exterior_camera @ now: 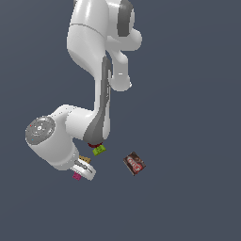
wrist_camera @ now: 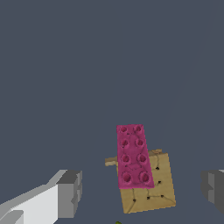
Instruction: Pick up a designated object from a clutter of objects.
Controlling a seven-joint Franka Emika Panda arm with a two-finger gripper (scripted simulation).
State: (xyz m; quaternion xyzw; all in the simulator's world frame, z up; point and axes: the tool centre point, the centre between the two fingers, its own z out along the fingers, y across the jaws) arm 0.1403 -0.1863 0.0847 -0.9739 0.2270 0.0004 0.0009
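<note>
The magenta-pink studded brick shows in the wrist view, overlapping one edge of the tan studded square. My gripper is open and empty, with one finger on each side of these two pieces and apart from them. In the exterior view the pink brick peeks out beside the white hand, which hangs low over the clutter. The tan square is half hidden behind the hand. The fingers themselves are hidden in the exterior view.
The green brick and a sliver of the dark red mug lie under the forearm. The brown packet lies apart toward the exterior view's right. The floor is plain dark grey.
</note>
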